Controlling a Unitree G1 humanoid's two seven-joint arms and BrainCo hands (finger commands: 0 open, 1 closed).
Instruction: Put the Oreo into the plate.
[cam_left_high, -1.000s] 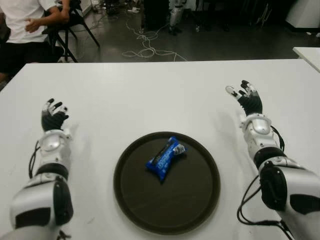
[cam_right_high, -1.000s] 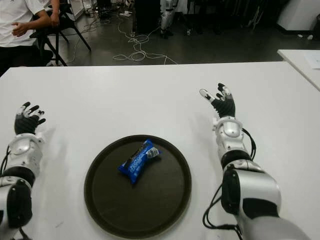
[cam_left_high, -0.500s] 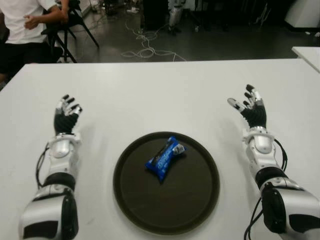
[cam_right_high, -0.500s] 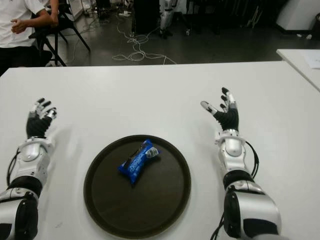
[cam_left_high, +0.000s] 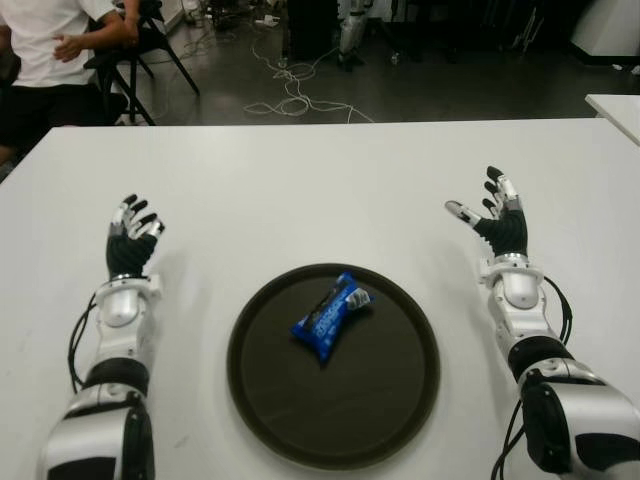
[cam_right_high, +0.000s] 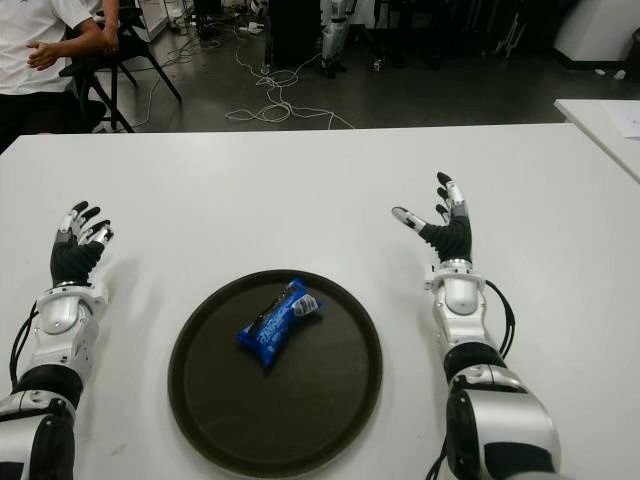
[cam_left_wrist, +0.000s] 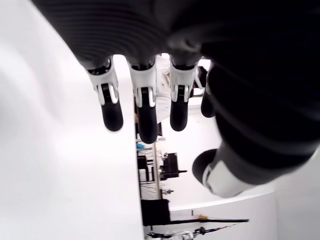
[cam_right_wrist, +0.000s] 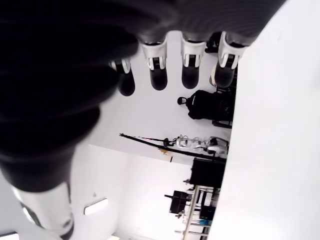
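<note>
Over the last second the left hand moves from the tabletop's left edge inward toward the plate's side and a little nearer the robot, with more of its forearm now in view. The right hand draws back from the far side of the tabletop toward the robot and ends slightly closer to the plate, its fingers spread as before.

Both arms reach forward, 1 on each side, forearms roughly parallel. The left hand is up, its fingers extended and slightly spread, thumb apart, nothing in its grip. Over on the other side, the right hand mirrors it: fingers straight, thumb out toward the middle, palm empty. Whether either wrist touches the surface below is hard to say.
</note>
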